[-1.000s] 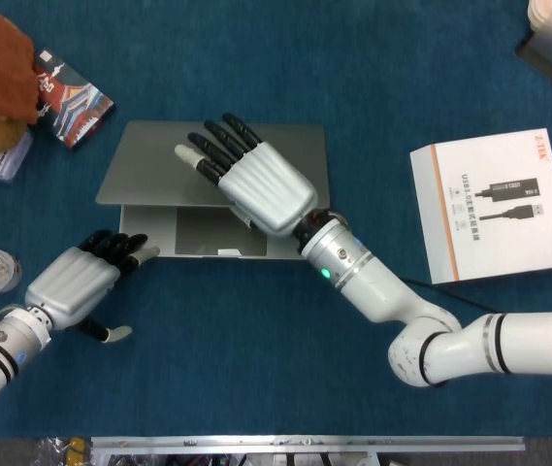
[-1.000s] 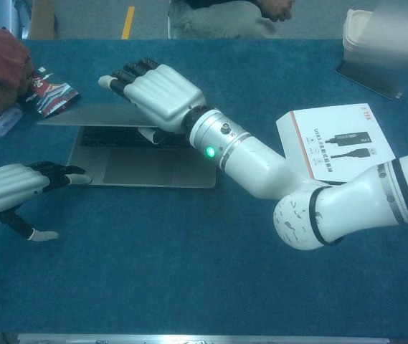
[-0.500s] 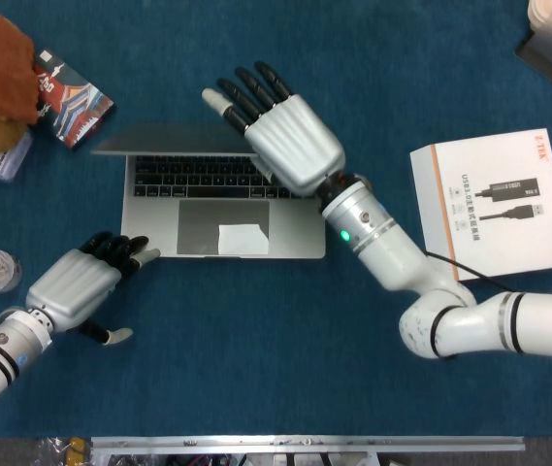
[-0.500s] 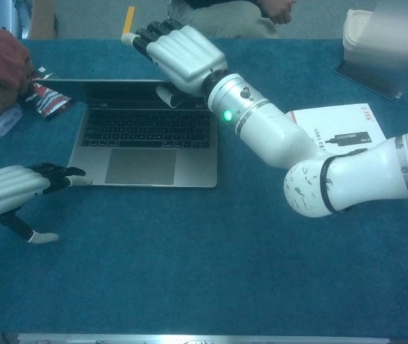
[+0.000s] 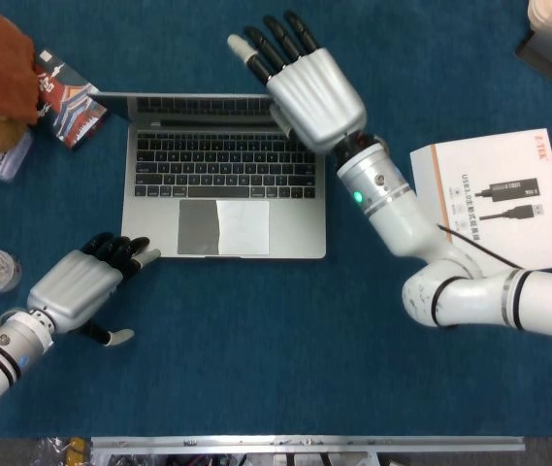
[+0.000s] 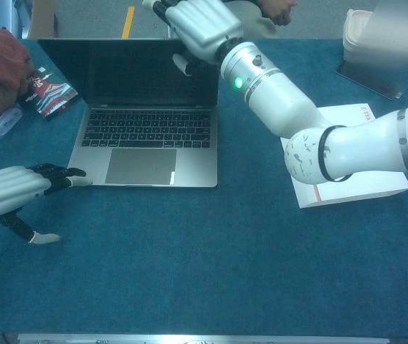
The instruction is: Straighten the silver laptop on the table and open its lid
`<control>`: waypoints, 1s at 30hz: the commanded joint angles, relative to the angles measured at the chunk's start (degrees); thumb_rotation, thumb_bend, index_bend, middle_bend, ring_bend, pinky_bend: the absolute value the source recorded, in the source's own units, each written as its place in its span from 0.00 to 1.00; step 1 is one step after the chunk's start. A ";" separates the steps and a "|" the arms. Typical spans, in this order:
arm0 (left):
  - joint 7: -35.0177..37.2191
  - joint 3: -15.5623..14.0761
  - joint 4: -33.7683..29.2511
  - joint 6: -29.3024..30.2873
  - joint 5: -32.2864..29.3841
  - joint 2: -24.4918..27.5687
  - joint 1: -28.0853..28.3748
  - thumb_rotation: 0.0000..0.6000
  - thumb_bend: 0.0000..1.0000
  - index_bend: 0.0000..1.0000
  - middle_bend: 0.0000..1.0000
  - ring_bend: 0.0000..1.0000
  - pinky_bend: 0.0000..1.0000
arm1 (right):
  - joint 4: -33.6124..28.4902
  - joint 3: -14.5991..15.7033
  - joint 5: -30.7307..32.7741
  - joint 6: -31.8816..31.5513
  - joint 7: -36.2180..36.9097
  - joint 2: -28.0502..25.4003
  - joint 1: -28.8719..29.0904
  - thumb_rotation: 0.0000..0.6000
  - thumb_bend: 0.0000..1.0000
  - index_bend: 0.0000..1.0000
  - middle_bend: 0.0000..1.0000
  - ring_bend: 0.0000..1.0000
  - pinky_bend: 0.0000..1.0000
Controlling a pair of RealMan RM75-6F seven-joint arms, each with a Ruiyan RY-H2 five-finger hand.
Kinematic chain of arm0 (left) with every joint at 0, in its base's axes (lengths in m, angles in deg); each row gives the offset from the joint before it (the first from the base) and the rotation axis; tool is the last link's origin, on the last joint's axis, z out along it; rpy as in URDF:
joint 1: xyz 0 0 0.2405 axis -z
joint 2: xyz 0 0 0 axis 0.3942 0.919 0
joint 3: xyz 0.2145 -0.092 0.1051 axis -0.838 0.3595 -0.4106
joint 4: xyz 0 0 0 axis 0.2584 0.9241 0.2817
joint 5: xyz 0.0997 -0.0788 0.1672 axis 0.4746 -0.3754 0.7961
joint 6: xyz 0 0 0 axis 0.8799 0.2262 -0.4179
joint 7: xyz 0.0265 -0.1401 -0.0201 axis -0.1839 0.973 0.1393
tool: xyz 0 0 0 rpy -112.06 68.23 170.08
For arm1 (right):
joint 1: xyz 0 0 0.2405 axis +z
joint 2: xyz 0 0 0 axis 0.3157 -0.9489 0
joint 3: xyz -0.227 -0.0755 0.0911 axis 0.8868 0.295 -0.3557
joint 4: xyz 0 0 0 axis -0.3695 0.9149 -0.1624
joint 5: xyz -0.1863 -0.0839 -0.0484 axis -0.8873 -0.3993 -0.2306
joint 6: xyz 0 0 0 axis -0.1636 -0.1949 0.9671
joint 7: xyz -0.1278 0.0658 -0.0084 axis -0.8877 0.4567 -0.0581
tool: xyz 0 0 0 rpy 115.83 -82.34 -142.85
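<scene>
Since a second ago our right hand [image 5: 305,83] lifts the laptop [image 5: 222,175] lid from nearly flat to upright; fingers extended, thumb under the top edge at one o'clock, pushing rather than gripping. Our left hand [image 5: 81,286], loosely curled and empty, touches the front corner at seven o'clock, likely bracing the squared base.
</scene>
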 commanded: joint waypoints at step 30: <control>-2.47 -0.47 -1.65 0.35 -1.53 0.59 0.16 0.66 0.20 0.03 0.00 0.00 0.00 | 15.33 -2.65 5.54 2.88 3.96 -1.36 4.17 1.00 0.39 0.02 0.10 0.01 0.08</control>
